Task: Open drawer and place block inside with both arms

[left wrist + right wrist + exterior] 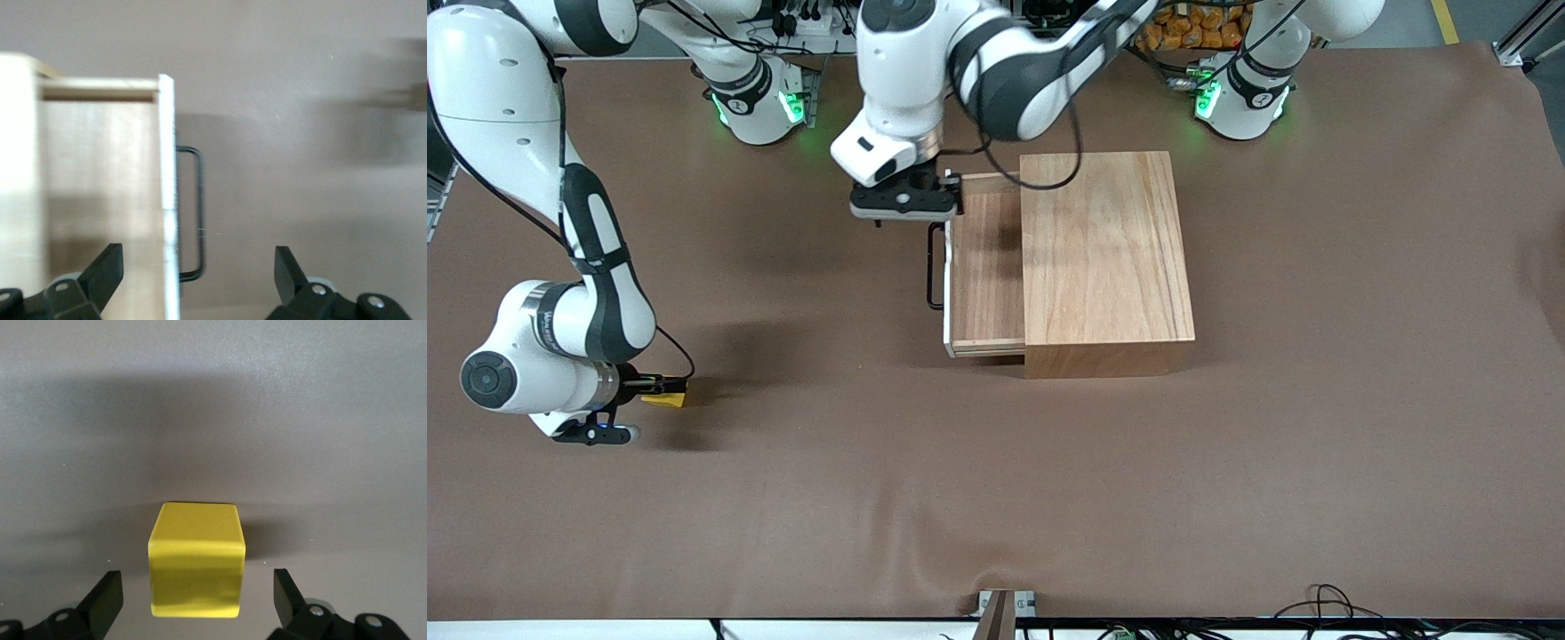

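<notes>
Presently: drawer (985, 271) pulled partway from box (1107, 258); left tool (193, 277) apart over handle (193, 213). Right tool (197, 600) apart, straddling block (195, 560) on surface (996, 480) w/o grip. Risk: off-centre closing nudges block aside

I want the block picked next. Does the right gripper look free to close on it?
Probably yes: the right gripper is open, its fingers flank the block on the table, nothing between.
</notes>
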You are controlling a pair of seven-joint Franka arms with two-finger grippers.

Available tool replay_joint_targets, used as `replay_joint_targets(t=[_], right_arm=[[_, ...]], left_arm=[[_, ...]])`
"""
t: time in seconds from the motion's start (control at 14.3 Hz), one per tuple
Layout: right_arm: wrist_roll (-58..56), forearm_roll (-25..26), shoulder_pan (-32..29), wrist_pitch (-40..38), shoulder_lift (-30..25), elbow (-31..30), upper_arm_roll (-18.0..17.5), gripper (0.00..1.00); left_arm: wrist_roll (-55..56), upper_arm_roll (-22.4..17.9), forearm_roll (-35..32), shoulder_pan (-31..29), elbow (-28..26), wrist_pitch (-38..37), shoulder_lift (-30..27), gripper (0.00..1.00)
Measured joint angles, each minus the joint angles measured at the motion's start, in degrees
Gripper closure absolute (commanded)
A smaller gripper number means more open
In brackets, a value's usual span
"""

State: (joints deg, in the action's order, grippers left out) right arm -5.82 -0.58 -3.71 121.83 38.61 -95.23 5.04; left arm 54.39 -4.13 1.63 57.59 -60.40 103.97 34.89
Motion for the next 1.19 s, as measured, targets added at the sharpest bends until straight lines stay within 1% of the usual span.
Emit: replay_joint_targets(t=[0.07, 0.14, 0.21, 0.35, 0.42, 0.49, 0.56, 0.84, 1.05, 1.19], right_arm=[[-0.01, 0.00, -0.01, 0.22, 0.24, -0.02, 0.00, 0.00], [-0.01, 0.00, -0.01, 0.64, 0.52, -0.05, 0.00, 0.09], [-0.03, 0.00, -0.01, 1.36, 0.83, -0.07, 0.01, 0.26], [-0.04, 0.00, -0.02, 2.10, 1.19, -0.10, 0.01, 0.64], [-0.04, 0.00, -0.02, 2.11, 1.21, -0.10, 0.01, 0.78], [-0.04, 0.00, -0.03, 2.11, 1.21, -0.11, 0.02, 0.86], [-0.04, 0.00, -0.04, 2.10, 1.21, -0.11, 0.02, 0.87], [-0.04, 0.00, -0.05, 1.58, 1.19, -0.05, 0.01, 0.87], [-0.04, 0.00, 0.12, -2.94, 0.38, 1.21, -0.29, 0.87], [-0.04, 0.00, 0.67, -7.54, -1.69, 3.16, -0.62, 0.87]], left_arm=[[-2.77, -0.08, -0.15, -1.85, -0.09, -3.47, -2.32, 0.00], [-6.10, -0.13, -0.45, -3.85, -0.22, -6.58, -4.37, 0.00], [-9.08, -0.18, -0.95, -5.91, -0.37, -8.96, -6.13, 0.00], [-14.73, -0.27, -1.45, -10.31, -1.00, -12.57, -9.17, 0.00], [-17.44, -0.34, -1.54, -12.58, -1.84, -13.54, -10.65, 0.00], [-19.94, -0.36, -1.58, -14.82, -3.08, -14.01, -12.20, 0.00], [-22.55, -0.39, -1.61, -17.10, -4.68, -14.17, -13.89, 0.00], [-32.24, -0.45, -1.68, -26.29, -12.49, -14.38, -22.21, 0.00], [-38.09, -0.40, -1.70, -32.43, -18.01, -14.48, -27.88, 0.00], [-39.49, -0.37, -1.70, -35.38, -19.99, -14.86, -29.81, 0.00]])
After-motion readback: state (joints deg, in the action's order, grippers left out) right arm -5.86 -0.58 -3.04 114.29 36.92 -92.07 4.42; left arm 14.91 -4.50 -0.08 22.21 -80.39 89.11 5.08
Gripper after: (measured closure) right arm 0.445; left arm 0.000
